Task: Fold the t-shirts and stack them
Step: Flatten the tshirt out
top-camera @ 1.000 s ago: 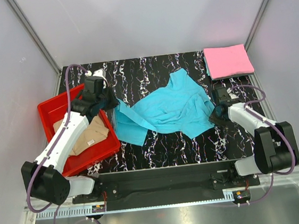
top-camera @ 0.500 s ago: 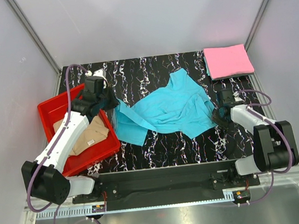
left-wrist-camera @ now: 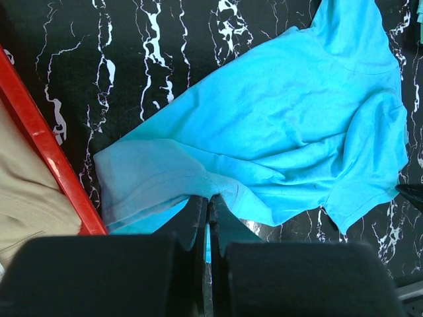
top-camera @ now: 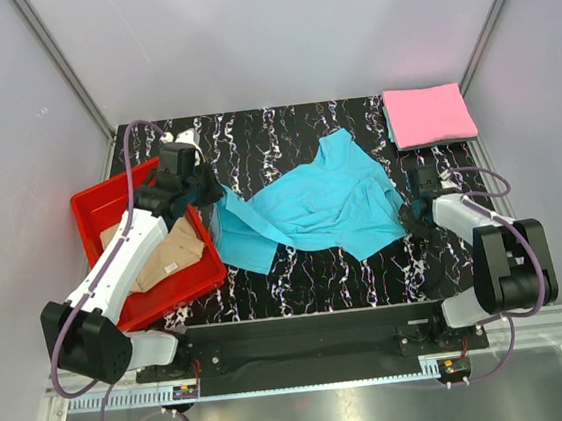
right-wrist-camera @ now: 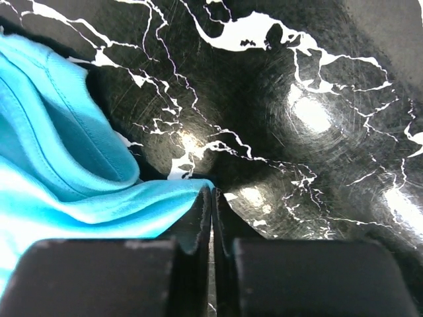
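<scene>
The turquoise-blue t-shirt (top-camera: 311, 207) lies crumpled and spread on the middle of the black marbled table. My left gripper (top-camera: 209, 194) is shut on its left edge, and the left wrist view (left-wrist-camera: 210, 198) shows cloth (left-wrist-camera: 284, 125) pinched at the tips. My right gripper (top-camera: 407, 215) is shut on the shirt's right edge, low on the table; the right wrist view (right-wrist-camera: 211, 191) shows cloth (right-wrist-camera: 59, 165) ending at the tips. The pink t-shirt (top-camera: 429, 114) lies folded at the back right. The tan-beige t-shirt (top-camera: 165, 258) lies folded in the tray.
The red plastic tray (top-camera: 94, 205) stands at the left edge under my left arm; its rim (left-wrist-camera: 39, 142) runs close to the left gripper. Grey walls close in the table on three sides.
My right arm has drawn in, its elbow moving nearer the table's right edge, and the gripper shifted slightly right with the shirt edge. The left arm has not moved.
</scene>
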Motion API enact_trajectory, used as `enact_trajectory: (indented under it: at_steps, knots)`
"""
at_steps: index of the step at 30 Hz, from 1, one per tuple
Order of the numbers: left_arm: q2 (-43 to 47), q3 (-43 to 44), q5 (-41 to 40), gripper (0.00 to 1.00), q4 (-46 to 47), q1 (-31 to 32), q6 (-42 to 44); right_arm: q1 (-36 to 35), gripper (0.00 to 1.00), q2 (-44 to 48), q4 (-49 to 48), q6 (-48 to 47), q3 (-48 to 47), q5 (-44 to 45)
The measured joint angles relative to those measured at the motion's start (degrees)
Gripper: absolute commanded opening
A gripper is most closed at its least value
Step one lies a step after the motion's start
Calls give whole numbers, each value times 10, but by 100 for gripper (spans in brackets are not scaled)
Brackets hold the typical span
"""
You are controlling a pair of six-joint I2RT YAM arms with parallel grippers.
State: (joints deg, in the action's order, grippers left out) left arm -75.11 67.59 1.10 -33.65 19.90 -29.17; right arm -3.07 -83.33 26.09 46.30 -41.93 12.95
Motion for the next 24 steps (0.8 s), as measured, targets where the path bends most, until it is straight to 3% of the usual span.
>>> enact_trajectory:
  at_steps: [6,10,16,19,24]
  knots:
    - [0,4,1,0,-4,0,0,1,0,12,31,-10,-16,1]
    - [0,66,-1,0,-42,0,-3,7,0,92,128,-17,-117,15]
    - [19,265,0,0,-50,0,-32,16,0,168,242,-29,-508,95]
    - [65,315,3,0,-37,0,-55,18,0,173,282,-38,-715,139]
    - [183,319,16,0,-12,0,-95,19,0,233,323,-51,-866,179]
